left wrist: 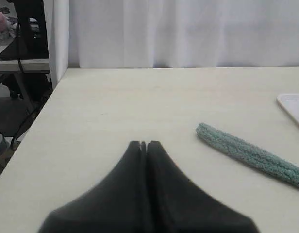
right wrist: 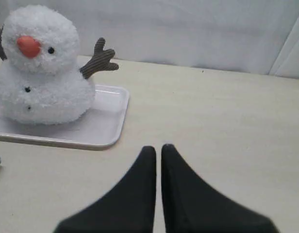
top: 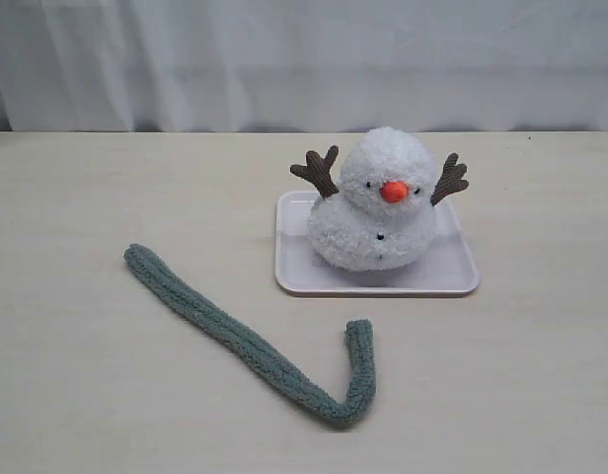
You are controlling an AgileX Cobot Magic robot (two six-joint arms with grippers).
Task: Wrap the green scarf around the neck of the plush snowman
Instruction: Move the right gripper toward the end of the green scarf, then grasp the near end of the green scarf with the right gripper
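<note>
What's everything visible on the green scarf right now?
The green scarf is a long, narrow strip of fuzzy grey-green fleece with rounded ends. It lies flat on the table, bent into a V: one long diagonal leg, one short leg pointing toward the tray. It touches only the table, clear of the tray and the plush snowman.
</note>
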